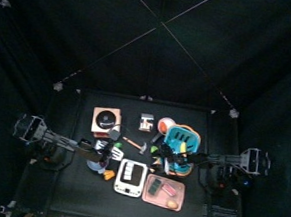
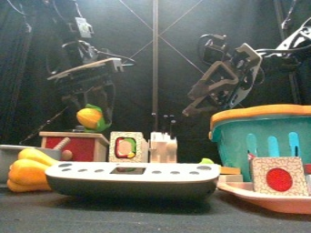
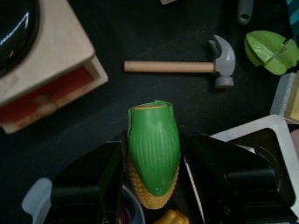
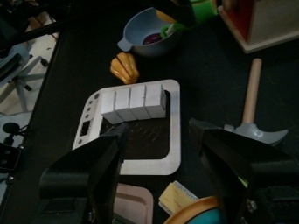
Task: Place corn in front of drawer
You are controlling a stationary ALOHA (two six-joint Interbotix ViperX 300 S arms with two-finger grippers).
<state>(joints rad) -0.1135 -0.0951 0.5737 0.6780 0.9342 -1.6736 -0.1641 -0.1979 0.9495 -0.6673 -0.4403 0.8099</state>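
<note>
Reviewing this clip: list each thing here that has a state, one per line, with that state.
left gripper: shut on the corn, raised above the table
corn: held in the air, husk end pointing out of the jaws
right gripper: open, holding nothing
drawer: closed
hammer: lying flat on the table
teal basket: standing upright

The corn (image 3: 155, 153) between the left fingers (image 3: 87, 179) looks like smooth, shiny plastic. Just past those fingers lies a hammer (image 3: 187, 66) with a plain wooden handle and a dull grey metal head. The drawer (image 3: 47, 74) beside it looks like pale, matt wood. The tabletop (image 3: 152, 39) is black and matt. The basket (image 2: 261, 136) looks like shiny plastic.
</note>
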